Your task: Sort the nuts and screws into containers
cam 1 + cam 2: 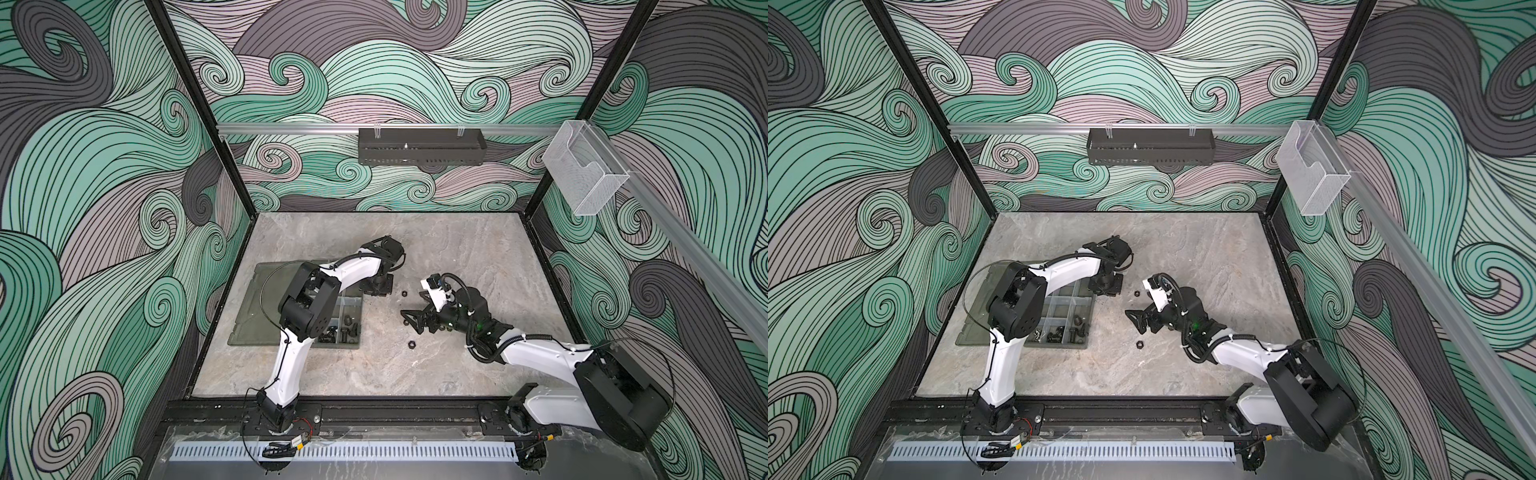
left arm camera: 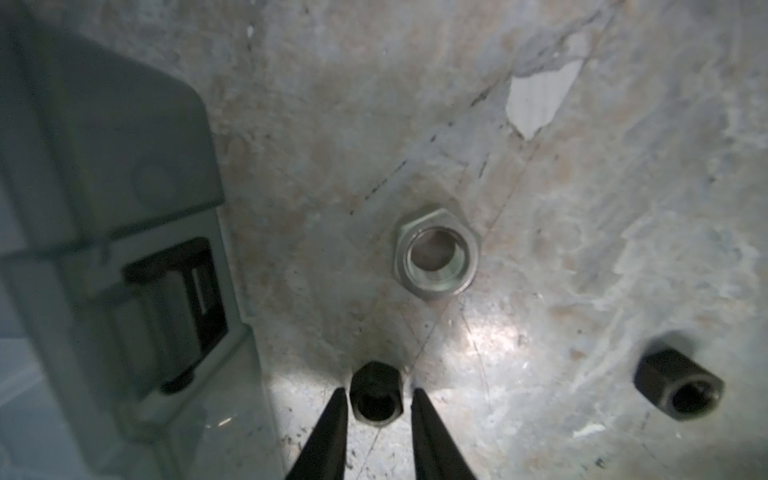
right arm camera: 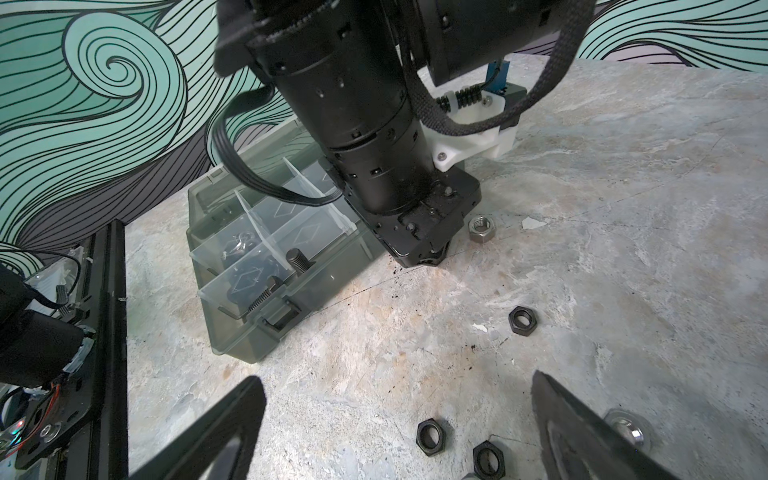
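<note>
In the left wrist view my left gripper stands open, its two thin black fingers flanking a black nut on the table with a slim gap on each side. A silver nut and another black nut lie beyond. The containers, a grey-green divided box, hold black screws; the box sits just left of this gripper. My right gripper is wide open and holds nothing, well above two black nuts on the table; a third lies further off.
The box lid lies open flat to the left, partly under the left arm. A lone black nut lies nearer the front. A black perforated tray and a clear holder hang on the walls.
</note>
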